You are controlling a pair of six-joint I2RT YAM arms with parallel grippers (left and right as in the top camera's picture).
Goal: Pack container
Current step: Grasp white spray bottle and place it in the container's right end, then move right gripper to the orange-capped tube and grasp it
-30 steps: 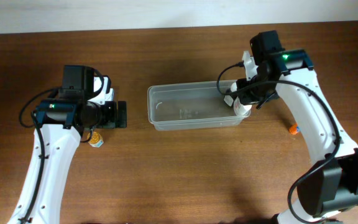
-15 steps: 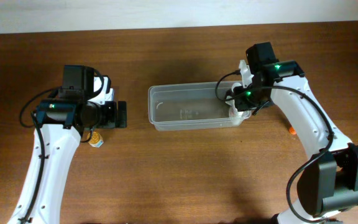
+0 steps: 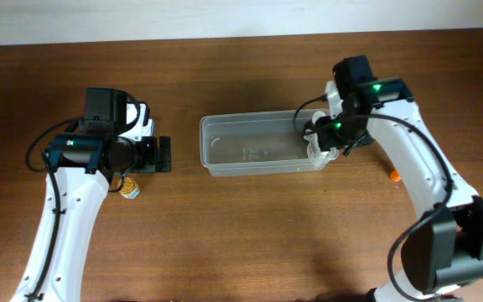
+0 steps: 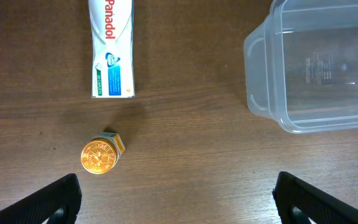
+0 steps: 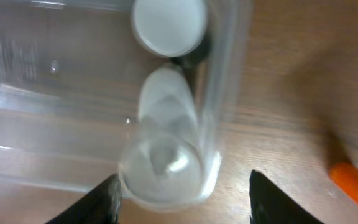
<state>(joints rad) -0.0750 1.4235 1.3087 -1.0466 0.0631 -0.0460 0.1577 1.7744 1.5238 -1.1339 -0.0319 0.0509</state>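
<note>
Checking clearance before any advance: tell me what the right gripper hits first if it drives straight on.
Most likely the white bottle, which sits in the end of the container, right ahead of the right gripper and in line between its spread fingers. Blur leaves the depth unclear; the container's floor lies beyond it.

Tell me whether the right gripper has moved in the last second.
Yes. In the overhead view the right gripper has shifted slightly down the picture, still over the right end of the container, which has stayed put.
</note>
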